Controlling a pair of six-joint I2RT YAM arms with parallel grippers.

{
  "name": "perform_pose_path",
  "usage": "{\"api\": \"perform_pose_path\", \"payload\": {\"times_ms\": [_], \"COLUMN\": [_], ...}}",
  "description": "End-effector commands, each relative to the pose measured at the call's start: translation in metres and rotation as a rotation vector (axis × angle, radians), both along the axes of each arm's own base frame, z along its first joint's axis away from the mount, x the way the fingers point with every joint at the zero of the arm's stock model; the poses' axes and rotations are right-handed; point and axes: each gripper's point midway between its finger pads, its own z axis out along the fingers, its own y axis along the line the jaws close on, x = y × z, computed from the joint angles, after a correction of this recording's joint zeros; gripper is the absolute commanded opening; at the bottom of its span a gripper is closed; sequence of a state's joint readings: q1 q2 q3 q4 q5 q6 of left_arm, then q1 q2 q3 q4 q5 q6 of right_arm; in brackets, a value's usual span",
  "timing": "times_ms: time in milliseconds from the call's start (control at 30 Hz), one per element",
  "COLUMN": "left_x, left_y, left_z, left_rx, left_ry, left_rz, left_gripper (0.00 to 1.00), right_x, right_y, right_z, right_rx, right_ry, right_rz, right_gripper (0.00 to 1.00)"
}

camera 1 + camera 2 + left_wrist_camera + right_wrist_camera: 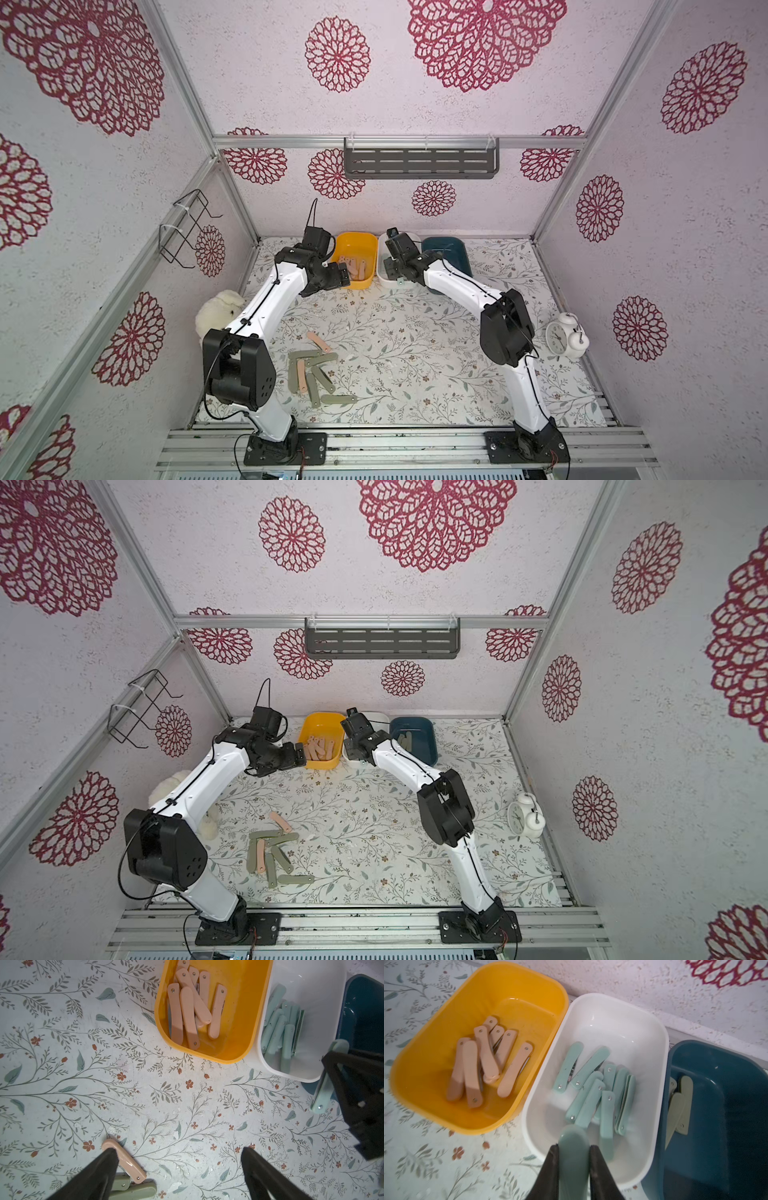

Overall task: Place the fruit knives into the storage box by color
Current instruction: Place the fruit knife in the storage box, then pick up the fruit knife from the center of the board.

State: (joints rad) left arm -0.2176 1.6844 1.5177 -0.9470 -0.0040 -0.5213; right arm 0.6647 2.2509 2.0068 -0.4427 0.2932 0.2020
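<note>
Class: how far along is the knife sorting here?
Done: pink knives lie in the yellow box, mint knives in the white box, olive knives in the blue box. In hand: the right hand grips another mint knife by the white box; the left hand is open. Left: two loose pink knives and several loose olive knives on the table.

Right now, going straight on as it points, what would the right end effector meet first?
Likely the mint knives piled in the white box, though depth is unclear.
</note>
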Motion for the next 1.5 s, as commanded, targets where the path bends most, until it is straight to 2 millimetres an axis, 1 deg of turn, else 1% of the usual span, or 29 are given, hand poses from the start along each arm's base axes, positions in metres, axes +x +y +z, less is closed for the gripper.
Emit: {"api": "perform_pose_path", "payload": {"times_ms": [0,167,233,333,400,433,533,600,667,733,867,967,1100,1200,1267,1333,1433,1467], "left_x": [0.004,0.004,0.003,-0.001,-0.004,-0.007,-0.016,-0.026,-0.039,-0.052,-0.076,-0.09,-0.099,-0.102,-0.101,-0.101,-0.1,-0.099], "left_y": [0.002,0.005,0.006,0.007,0.008,0.008,0.01,0.012,0.013,0.017,0.021,0.022,0.025,0.027,0.028,0.03,0.036,0.036], "left_z": [0.002,-0.008,-0.014,-0.022,-0.026,-0.028,-0.034,-0.037,-0.04,-0.043,-0.055,-0.063,-0.068,-0.068,-0.068,-0.07,-0.08,-0.084], "left_rx": [-0.018,-0.011,-0.003,0.001,0.0,-0.001,-0.003,-0.006,-0.012,-0.01,-0.019,-0.022,-0.014,-0.006,0.0,0.013,0.045,0.049], "left_ry": [0.002,0.034,0.055,0.083,0.091,0.098,0.124,0.148,0.172,0.188,0.215,0.228,0.219,0.214,0.209,0.209,0.222,0.228], "left_rz": [0.023,0.036,0.039,0.051,0.057,0.06,0.075,0.095,0.116,0.146,0.193,0.212,0.226,0.233,0.236,0.244,0.269,0.274], "left_gripper": [0.97,0.97,0.97,0.97,0.97,0.97,0.97,0.97,0.97,0.97,0.97,0.97,0.97,0.97,0.97,0.97,0.97,0.97], "right_x": [0.031,0.068,0.075,0.077,0.078,0.078,0.078,0.073,0.064,0.054,0.029,0.013,-0.004,-0.013,-0.018,-0.028,-0.05,-0.058], "right_y": [-0.012,-0.007,-0.006,0.001,0.002,0.003,0.005,0.005,0.007,0.01,0.018,0.021,0.026,0.025,0.02,0.012,-0.005,-0.009], "right_z": [-0.005,-0.019,-0.026,-0.032,-0.029,-0.024,0.002,0.019,0.039,0.05,0.063,0.072,0.089,0.115,0.129,0.137,0.144,0.14], "right_rx": [-0.017,-0.004,-0.016,-0.015,-0.018,-0.018,-0.003,0.012,0.024,0.021,-0.008,-0.039,-0.058,-0.054,-0.057,-0.06,-0.036,-0.032], "right_ry": [-0.033,-0.031,-0.017,0.004,0.003,-0.005,-0.04,-0.045,-0.051,-0.046,-0.022,-0.015,-0.029,-0.068,-0.087,-0.097,-0.115,-0.101], "right_rz": [-0.029,-0.02,-0.022,-0.004,0.005,0.012,0.033,0.047,0.069,0.084,0.109,0.116,0.124,0.13,0.13,0.134,0.144,0.147], "right_gripper": [0.15,0.15,0.16,0.16,0.19,0.22,0.38,0.47,0.55,0.62,0.76,0.85,0.92,0.97,0.99,0.99,0.99,0.99]}}
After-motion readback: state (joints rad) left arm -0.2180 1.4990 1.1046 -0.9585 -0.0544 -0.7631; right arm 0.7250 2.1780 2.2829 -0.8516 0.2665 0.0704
